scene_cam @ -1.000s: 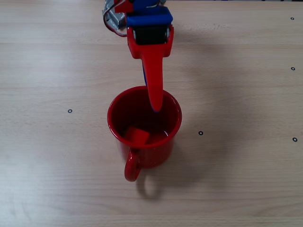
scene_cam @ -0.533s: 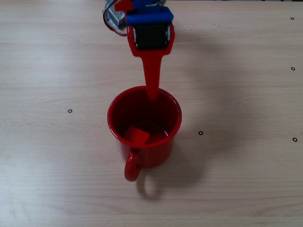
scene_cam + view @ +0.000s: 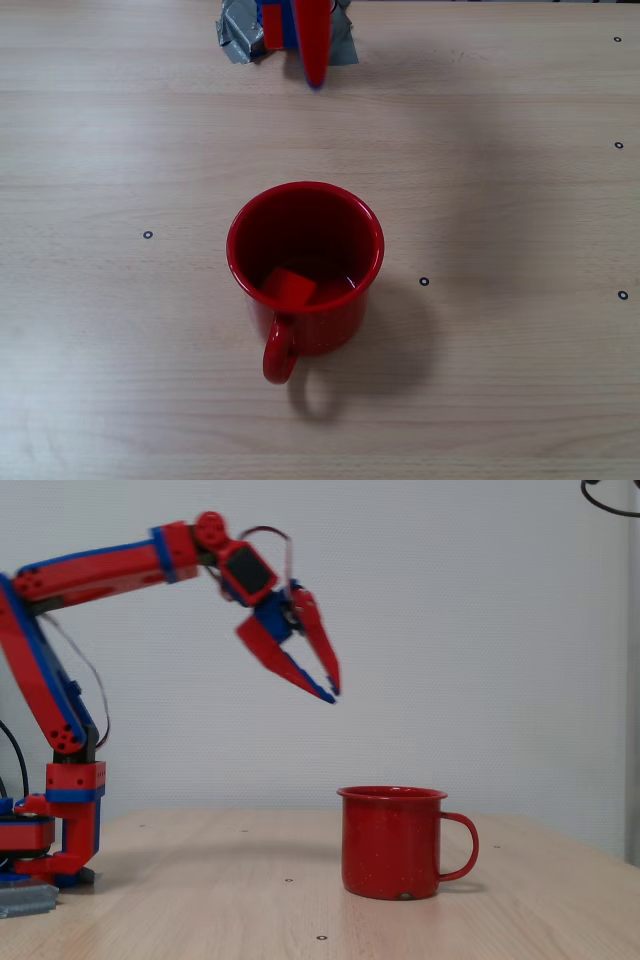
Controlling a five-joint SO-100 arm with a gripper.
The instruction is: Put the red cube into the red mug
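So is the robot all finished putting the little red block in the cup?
It looks finished. The red cube lies inside the red mug, near the handle side in the top-down fixed view. The hand holds nothing; it hangs in the air up and to the left of the mug in the side fixed view, its fingertips close together. Nothing looks left except maybe the arm going back to rest.
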